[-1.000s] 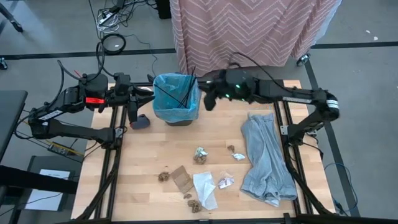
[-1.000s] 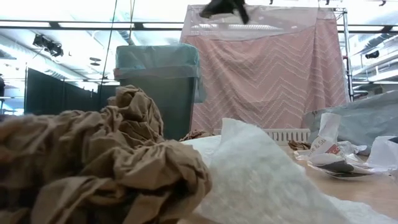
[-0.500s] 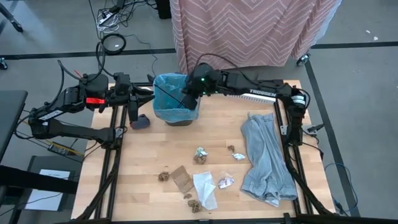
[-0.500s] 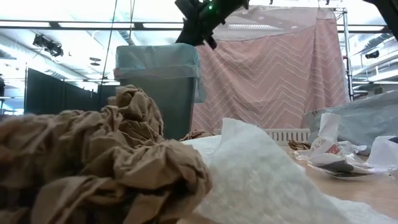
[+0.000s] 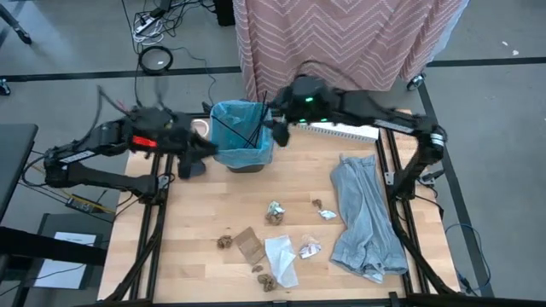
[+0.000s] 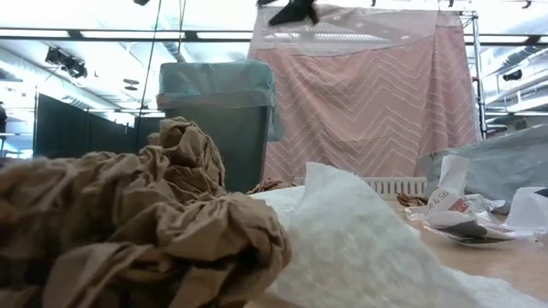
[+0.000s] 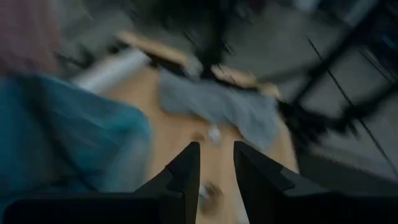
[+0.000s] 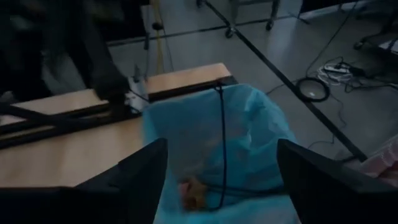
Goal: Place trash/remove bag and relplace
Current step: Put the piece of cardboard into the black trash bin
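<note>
So the bin [image 5: 242, 136] with the blue bag is the landmark here. The right end effector [image 5: 275, 130] hangs just beside its rim, fingers spread wide with nothing between them. The left end effector [image 5: 207, 150] sits on the bin's other side, fingers a small gap apart, gripping nothing. The trash [image 5: 275, 212] lies scattered on the tabletop [image 5: 196, 222] well apart from the bin, a few bits inside the bag. The grey cloth [image 5: 365, 217] lies beside the trash. "TROSSEN" on the arm isn't readable here.

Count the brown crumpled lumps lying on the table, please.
5 brown lumps: one left of the cardboard piece, two close together beside the white tissue, one by the crumpled foil piece, one small near the grey cloth. Others may be hidden.
</note>
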Tool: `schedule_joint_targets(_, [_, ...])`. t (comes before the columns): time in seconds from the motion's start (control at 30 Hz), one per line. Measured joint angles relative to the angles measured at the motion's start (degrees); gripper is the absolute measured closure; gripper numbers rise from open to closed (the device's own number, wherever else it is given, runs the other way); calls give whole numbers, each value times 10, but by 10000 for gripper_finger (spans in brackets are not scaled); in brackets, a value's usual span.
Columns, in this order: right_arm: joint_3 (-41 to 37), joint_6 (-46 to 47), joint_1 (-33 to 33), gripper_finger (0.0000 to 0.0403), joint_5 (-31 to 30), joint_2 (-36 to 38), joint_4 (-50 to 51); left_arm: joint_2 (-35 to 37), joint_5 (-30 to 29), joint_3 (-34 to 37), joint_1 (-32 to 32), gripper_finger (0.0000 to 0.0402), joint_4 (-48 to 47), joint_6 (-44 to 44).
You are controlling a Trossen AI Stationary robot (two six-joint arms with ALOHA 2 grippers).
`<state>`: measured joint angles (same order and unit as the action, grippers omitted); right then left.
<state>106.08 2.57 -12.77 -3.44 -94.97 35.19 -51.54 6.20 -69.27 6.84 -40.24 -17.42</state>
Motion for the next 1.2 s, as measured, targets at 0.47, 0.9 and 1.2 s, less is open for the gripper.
schedule_joint_targets(0.47, [1, 73, 111, 153, -43, 171, 159, -196, 10, 161, -149, 296, 127, -206])
schedule_joint_targets(0.9, [0, 109, 202, 161, -44, 182, 161, -313, -1, 326, -223, 296, 375, -436])
schedule_joint_targets(1.2, [0, 116, 222, 165, -45, 177, 160, -366, 10, 330, -246, 296, 417, -446])
